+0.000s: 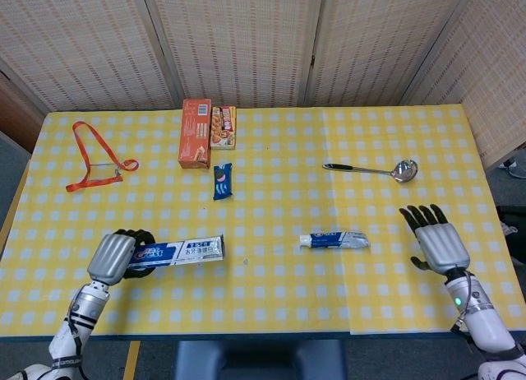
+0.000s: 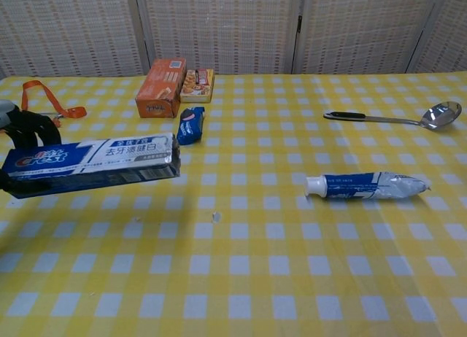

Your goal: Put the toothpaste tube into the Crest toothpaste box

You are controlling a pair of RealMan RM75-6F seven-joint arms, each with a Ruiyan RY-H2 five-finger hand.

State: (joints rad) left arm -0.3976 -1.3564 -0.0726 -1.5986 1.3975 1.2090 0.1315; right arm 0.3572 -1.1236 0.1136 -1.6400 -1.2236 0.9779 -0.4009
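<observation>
My left hand [image 1: 113, 256] grips the left end of the blue and white Crest toothpaste box [image 1: 176, 252], which is lifted off the table and lies level, its other end pointing right. In the chest view the box [image 2: 95, 163] hangs above the cloth with dark fingers [image 2: 29, 127] wrapped round its left end. The toothpaste tube [image 1: 334, 240] lies flat near the table's middle right, white cap to the left; the chest view shows the tube [image 2: 365, 185] too. My right hand [image 1: 434, 238] hovers to the right of the tube, fingers spread, holding nothing.
The yellow checked tablecloth [image 1: 271, 298] covers the table. An orange snack box [image 1: 196, 132] and a small packet [image 1: 223, 126] stand at the back. A blue wrapper [image 1: 223, 181] lies below them, an orange lanyard [image 1: 94, 158] at far left, a metal ladle [image 1: 374, 169] at right.
</observation>
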